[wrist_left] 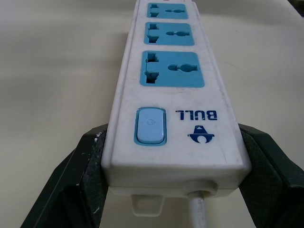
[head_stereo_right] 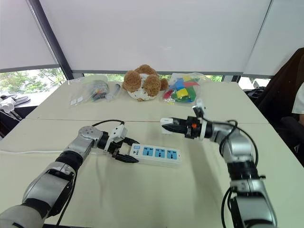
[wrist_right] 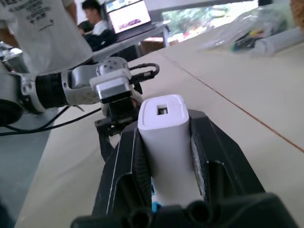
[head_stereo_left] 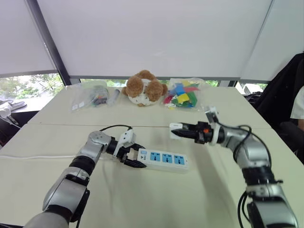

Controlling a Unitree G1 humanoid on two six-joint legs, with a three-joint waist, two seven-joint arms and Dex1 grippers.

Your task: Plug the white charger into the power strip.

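The white power strip (head_stereo_left: 164,159) with three blue sockets lies flat in the middle of the table. My left gripper (head_stereo_left: 138,156) is shut on its switch end, one black finger (wrist_left: 90,166) pressed against each long side. In the left wrist view the strip (wrist_left: 173,90) runs away from the camera, its blue switch nearest. My right gripper (head_stereo_left: 184,132) is shut on the white charger (head_stereo_left: 176,128), held level in the air above the strip's right half. The charger (wrist_right: 166,137) sits squarely between the right fingers (wrist_right: 209,142), its port end facing out.
A teddy bear (head_stereo_left: 144,88), a bag of coloured blocks (head_stereo_left: 183,93) and a bag of pens (head_stereo_left: 92,96) lie along the far side. The strip's white cable (head_stereo_left: 47,156) runs off left. A person (head_stereo_left: 298,104) sits at the right edge.
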